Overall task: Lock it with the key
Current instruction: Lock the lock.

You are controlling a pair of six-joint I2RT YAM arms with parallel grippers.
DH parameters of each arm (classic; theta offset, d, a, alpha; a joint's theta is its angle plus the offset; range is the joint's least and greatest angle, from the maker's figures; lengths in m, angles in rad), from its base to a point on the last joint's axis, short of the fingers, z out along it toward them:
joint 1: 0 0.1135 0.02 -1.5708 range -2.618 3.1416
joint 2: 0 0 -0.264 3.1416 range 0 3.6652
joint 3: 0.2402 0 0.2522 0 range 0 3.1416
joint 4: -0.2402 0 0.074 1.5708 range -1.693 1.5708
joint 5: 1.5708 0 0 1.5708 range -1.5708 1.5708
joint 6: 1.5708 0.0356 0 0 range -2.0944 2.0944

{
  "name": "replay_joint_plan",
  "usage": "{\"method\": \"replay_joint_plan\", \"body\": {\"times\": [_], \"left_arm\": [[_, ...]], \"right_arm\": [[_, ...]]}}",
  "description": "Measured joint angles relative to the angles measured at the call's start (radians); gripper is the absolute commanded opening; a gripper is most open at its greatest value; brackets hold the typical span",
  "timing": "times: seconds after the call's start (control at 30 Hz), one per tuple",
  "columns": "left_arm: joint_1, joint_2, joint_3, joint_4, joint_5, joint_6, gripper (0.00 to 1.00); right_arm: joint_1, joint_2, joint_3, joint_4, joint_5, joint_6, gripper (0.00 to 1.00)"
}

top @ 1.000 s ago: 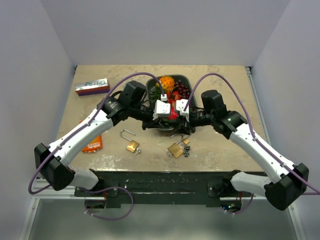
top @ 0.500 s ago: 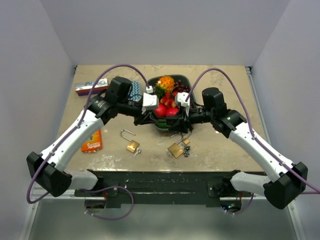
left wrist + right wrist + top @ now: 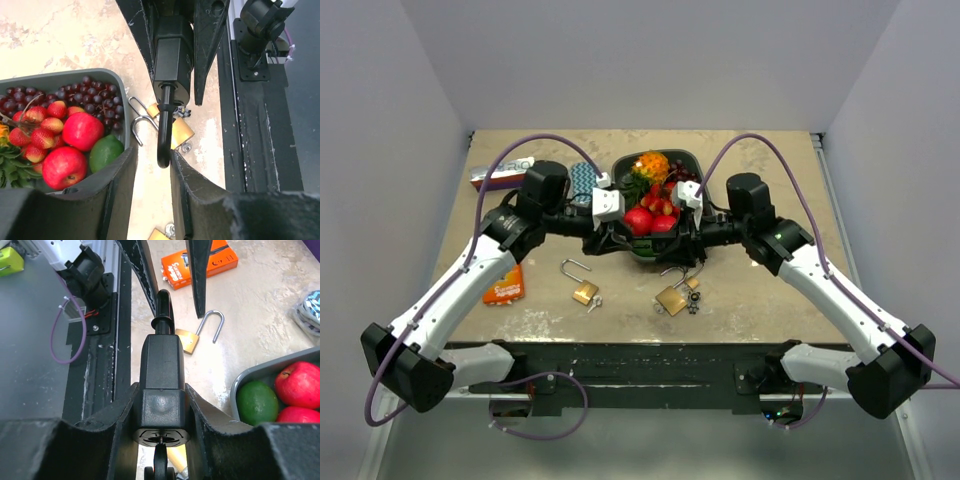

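A black padlock (image 3: 161, 365) hangs above the table's front middle, and my right gripper (image 3: 161, 390) is shut on its body. A dark key (image 3: 160, 467) sticks out of the keyhole end, towards the right wrist camera. The lock's black shackle (image 3: 164, 135) points at my left gripper (image 3: 154, 157) and reaches between its fingers. Those jaws stand apart: the shackle's tip rests against the right finger (image 3: 182, 175) and there is a gap to the other. From above, the left gripper (image 3: 625, 238) and right gripper (image 3: 668, 238) face each other at the tray's near edge.
A dark tray (image 3: 685, 157) of apples, strawberries, grapes and a lime lies behind the grippers. Two brass padlocks with open shackles lie in front, one (image 3: 584, 291) left, one (image 3: 670, 299) right with small keys (image 3: 693, 302). An orange box (image 3: 504, 285) and a striped box (image 3: 498, 178) sit left.
My left arm has drawn back to the left and its jaws have opened off the black shackle. The right arm and the lock it holds have stayed in place.
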Motion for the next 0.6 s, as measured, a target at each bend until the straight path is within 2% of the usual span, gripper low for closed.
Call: {"method": "replay_joint_plan", "body": {"times": [0.17,0.37,0.47,0.5,0.57,0.6], "left_arm": [[0.000,-0.016,-0.054,0.071,0.029,-0.040,0.44],[0.000,-0.049,-0.106,0.148,0.075,-0.102,0.38],[0.000,-0.049,-0.115,0.182,0.095,-0.137,0.26],[0.000,-0.048,-0.115,0.188,0.100,-0.148,0.17],[0.000,-0.048,-0.115,0.208,0.108,-0.164,0.09],[0.003,-0.048,-0.115,0.211,0.115,-0.174,0.01]], "right_arm": [[-0.001,0.000,0.000,0.010,-0.017,0.004,0.00],[-0.001,-0.001,0.000,0.052,-0.018,0.027,0.00],[-0.001,-0.001,0.000,0.072,-0.019,0.038,0.00],[-0.001,-0.001,0.000,0.076,-0.020,0.041,0.00],[-0.001,-0.001,0.000,0.082,-0.032,0.044,0.00],[-0.001,-0.002,0.000,0.084,-0.037,0.045,0.00]]}}
